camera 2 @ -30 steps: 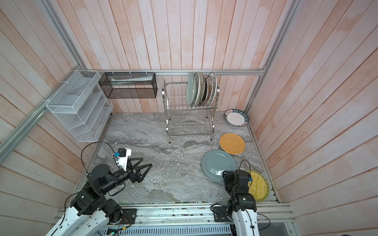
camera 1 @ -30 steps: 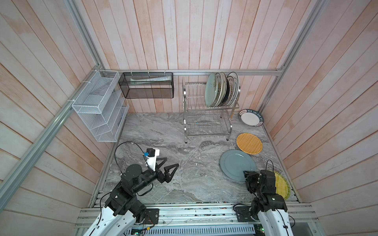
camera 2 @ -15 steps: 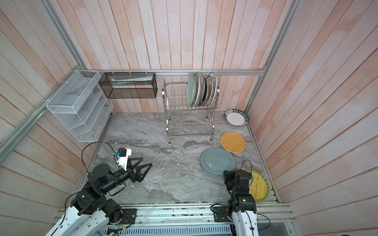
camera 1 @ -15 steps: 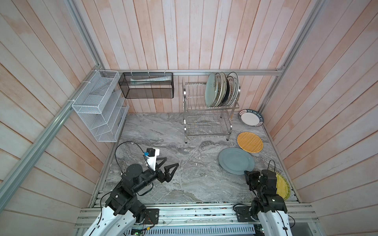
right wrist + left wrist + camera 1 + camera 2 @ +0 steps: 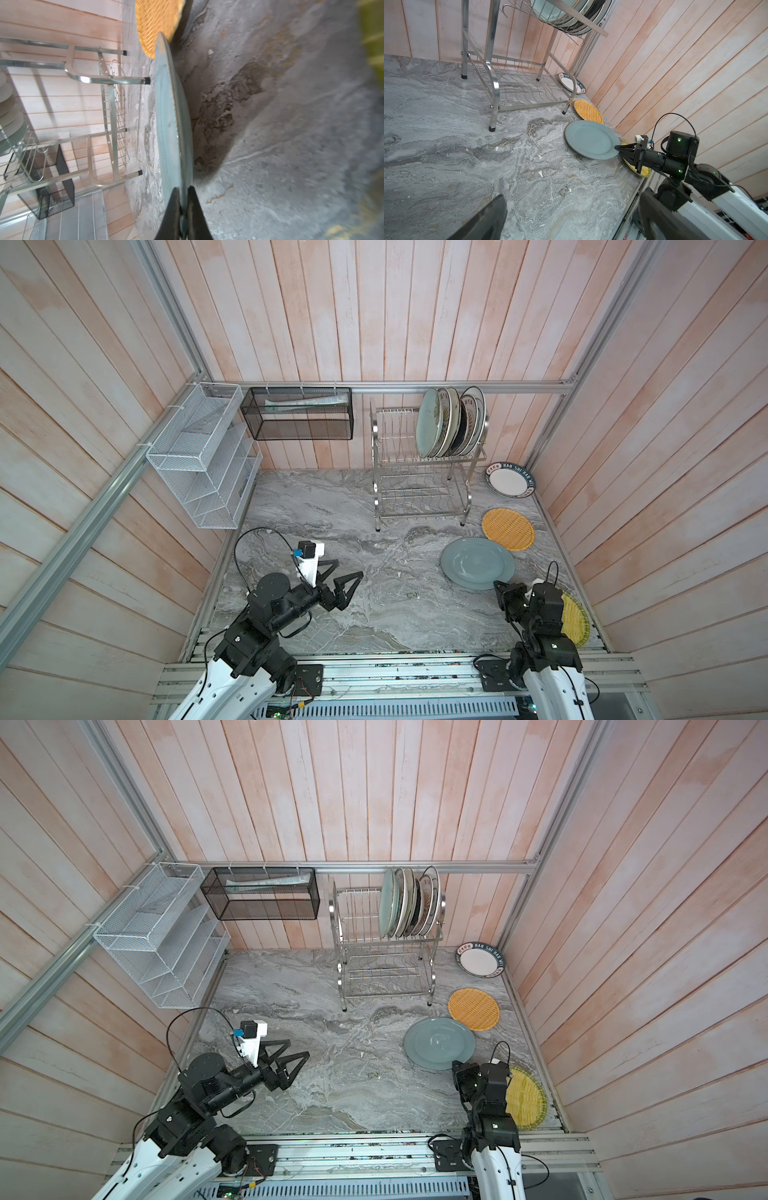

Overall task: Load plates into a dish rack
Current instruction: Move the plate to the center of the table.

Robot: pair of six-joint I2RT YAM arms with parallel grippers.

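Right tool [image 5: 617, 148] is clamped on the near rim of the grey-blue plate [image 5: 477, 563]. Left tool [image 5: 350, 567] hovers well apart from it, jaws spread wide and holding nothing. On the marble tabletop [image 5: 332, 497], the dish rack [image 5: 428, 462] stands at the back wall with a row of plates [image 5: 446, 423] upright at the right end of its upper tier. The grey-blue plate sits in front of the rack, its gripped side raised over a shadow and its far edge meeting the woven orange plate [image 5: 508, 529]. A yellow woven plate [image 5: 575, 620] lies under the right arm, and a white plate with a lettered rim [image 5: 510, 480] lies in the back corner.
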